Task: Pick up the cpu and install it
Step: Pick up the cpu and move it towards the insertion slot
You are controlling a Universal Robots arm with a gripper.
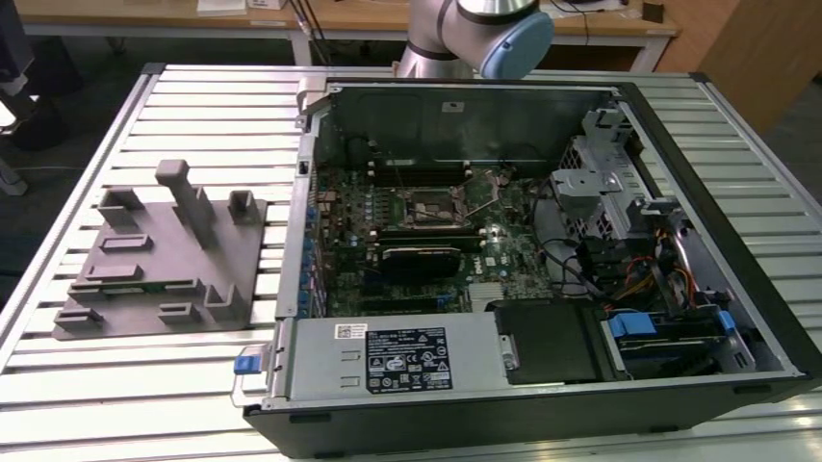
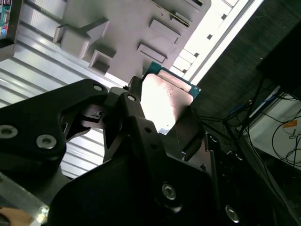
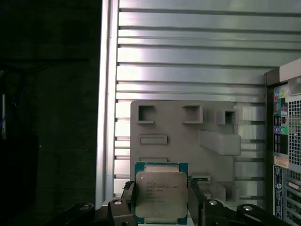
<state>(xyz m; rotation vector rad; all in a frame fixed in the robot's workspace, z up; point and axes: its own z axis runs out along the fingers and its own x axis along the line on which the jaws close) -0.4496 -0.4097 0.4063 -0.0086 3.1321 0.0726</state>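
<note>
Hand (image 3: 161, 189) clamped on the cpu (image 3: 161, 197) by two opposite edges, silver top facing the first wrist view, grey fixture (image 1: 161, 260) behind it on the slatted desk (image 1: 192, 106), at the exterior view's left.

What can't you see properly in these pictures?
The cpu: in both wrist views the hand covers part of its rim.
The grey fixture: in the first wrist view the cpu hides part of it.
The arm: cut off by the exterior view's upper edge.
The socket: too small in the exterior view to tell if it is empty.
</note>
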